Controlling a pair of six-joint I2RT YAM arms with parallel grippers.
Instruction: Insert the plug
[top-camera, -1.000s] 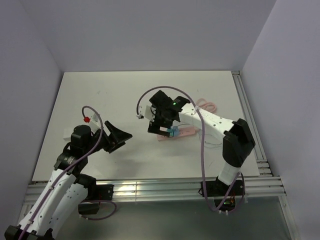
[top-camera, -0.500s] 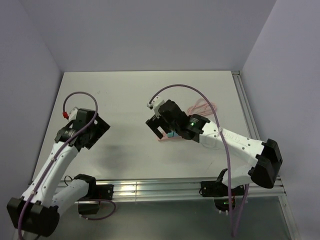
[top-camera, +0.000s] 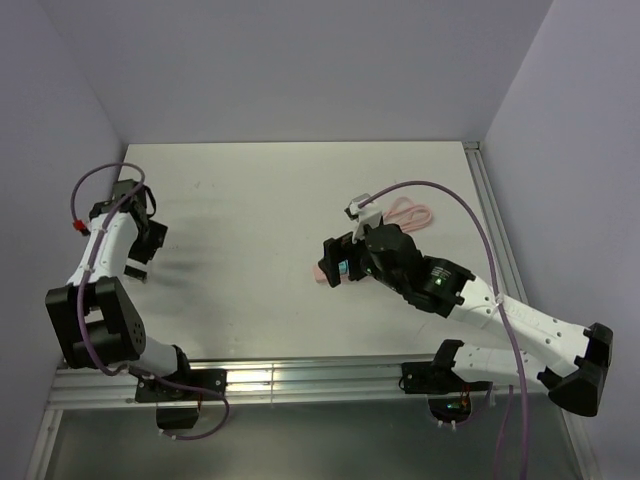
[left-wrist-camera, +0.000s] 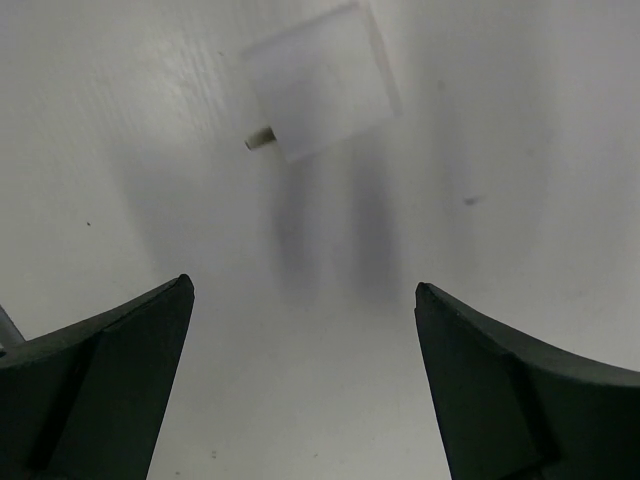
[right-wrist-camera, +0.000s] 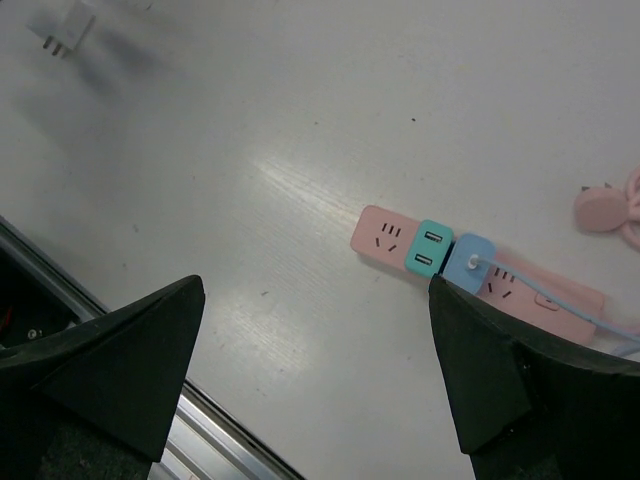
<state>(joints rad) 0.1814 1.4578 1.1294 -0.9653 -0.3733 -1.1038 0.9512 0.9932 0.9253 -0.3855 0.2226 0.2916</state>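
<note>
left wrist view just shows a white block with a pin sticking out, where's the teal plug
observer: The teal plug sits on the pink power strip and looks plugged in, as seen in the right wrist view.
operator: is the right gripper holding it
observer: No, the right gripper is open, holds nothing and is clear of the strip.
operator: anything else on that strip
observer: A light blue plug sits right beside the teal one.
</note>
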